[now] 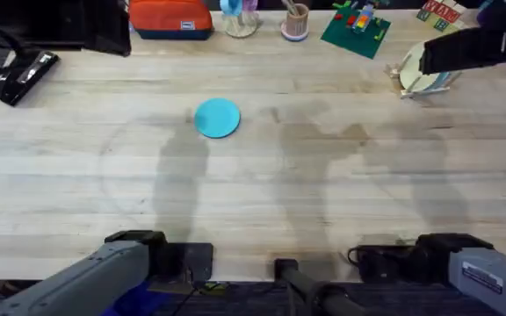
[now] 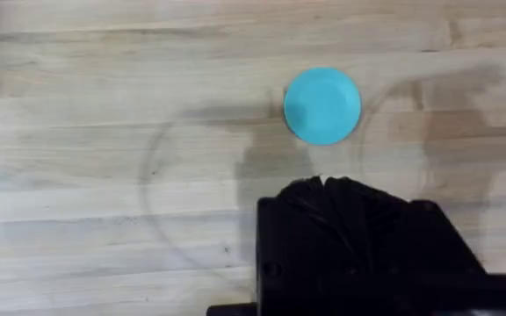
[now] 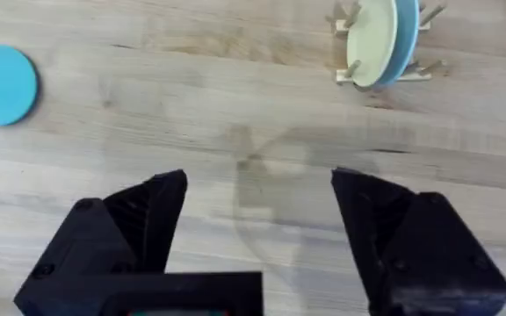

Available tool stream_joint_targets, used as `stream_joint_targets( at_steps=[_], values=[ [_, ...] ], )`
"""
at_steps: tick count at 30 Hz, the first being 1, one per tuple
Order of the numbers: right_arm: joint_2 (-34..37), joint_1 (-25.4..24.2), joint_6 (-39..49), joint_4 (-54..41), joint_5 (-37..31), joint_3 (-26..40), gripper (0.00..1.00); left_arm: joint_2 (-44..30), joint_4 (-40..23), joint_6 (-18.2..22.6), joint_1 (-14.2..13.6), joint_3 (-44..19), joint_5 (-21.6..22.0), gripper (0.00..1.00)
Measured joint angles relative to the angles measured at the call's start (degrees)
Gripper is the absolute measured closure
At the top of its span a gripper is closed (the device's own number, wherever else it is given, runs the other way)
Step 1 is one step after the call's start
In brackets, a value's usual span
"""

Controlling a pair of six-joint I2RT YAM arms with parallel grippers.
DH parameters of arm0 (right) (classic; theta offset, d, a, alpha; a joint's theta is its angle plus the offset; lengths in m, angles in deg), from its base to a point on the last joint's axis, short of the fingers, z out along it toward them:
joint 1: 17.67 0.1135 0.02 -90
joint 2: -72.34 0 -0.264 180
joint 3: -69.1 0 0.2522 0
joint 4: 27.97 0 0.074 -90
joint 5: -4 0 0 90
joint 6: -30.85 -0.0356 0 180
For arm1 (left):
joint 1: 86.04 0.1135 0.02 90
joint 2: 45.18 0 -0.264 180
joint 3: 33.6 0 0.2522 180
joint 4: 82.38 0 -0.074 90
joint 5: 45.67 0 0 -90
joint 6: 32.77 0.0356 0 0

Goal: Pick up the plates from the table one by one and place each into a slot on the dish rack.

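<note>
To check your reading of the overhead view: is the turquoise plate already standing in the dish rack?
No, the turquoise plate lies flat on the table, far from the dish rack.

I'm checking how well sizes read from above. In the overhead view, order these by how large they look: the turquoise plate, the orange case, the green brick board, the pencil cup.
1. orange case, cut off by the frame's top
2. green brick board
3. turquoise plate
4. pencil cup
</note>
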Motion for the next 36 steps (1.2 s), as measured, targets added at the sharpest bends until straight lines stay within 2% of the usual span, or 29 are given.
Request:
stream_joint_targets(
  at_steps=[8,14,19,24,30,36],
  values=[
    [0.02,0.00,0.00,0.00,0.02,0.00,0.009,-0.01,-2.10,0.00,0.00,0.00,-0.30,0.958],
    [0.02,0.00,0.00,0.00,0.01,0.00,0.007,-1.70,-2.10,0.08,0.10,-0.11,-2.81,0.958],
    [0.02,0.00,0.00,0.00,0.00,0.00,0.007,-4.34,-2.07,2.03,2.05,-0.11,-7.52,0.958],
    [0.02,0.00,0.00,0.00,0.01,0.00,0.007,-5.30,-1.99,5.75,5.68,-0.11,-14.90,0.958],
    [0.00,0.00,0.00,0.00,0.02,0.00,0.007,-5.31,-2.07,8.69,9.31,-0.11,-21.08,0.958],
    [0.02,0.00,0.00,0.00,0.00,0.00,0.007,-6.79,-3.28,12.37,11.01,-0.11,-26.69,0.958]
  ],
)
